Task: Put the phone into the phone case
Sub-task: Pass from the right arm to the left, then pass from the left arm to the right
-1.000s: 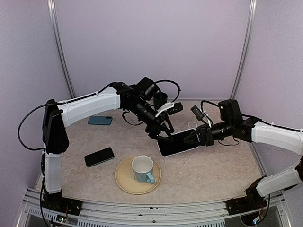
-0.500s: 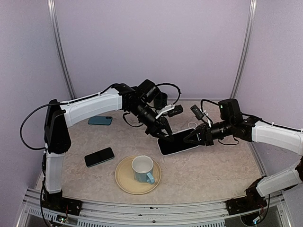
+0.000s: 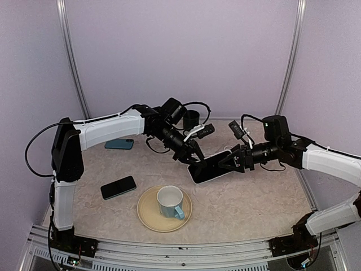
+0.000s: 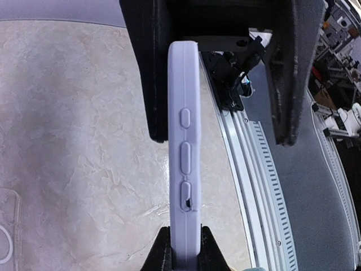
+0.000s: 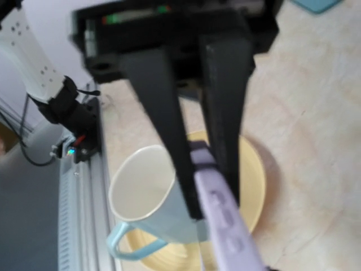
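Note:
A lavender phone case [image 3: 211, 168] with a dark phone screen showing in it hangs well above the table centre. My left gripper [image 3: 196, 162] is shut on its left end. In the left wrist view its fingertips [image 4: 163, 255] pinch the case's buttoned edge [image 4: 184, 141]. My right gripper [image 3: 227, 161] is open at the other end. Its fingers [image 4: 155, 84] stand wide apart there, one of them against the case side. In the right wrist view the case [image 5: 225, 220] runs up to the shut left gripper [image 5: 211, 200].
A yellow plate [image 3: 148, 217] holding a pale blue mug [image 3: 169, 201] sits near the front. A dark phone [image 3: 118, 187] and a teal phone [image 3: 119, 144] lie on the left. A clear case [image 3: 228, 149] and a black cup [image 3: 192, 118] are behind.
My left gripper closed on the case's left end. My right gripper then opened off the right end. The case has risen slightly and tilted.

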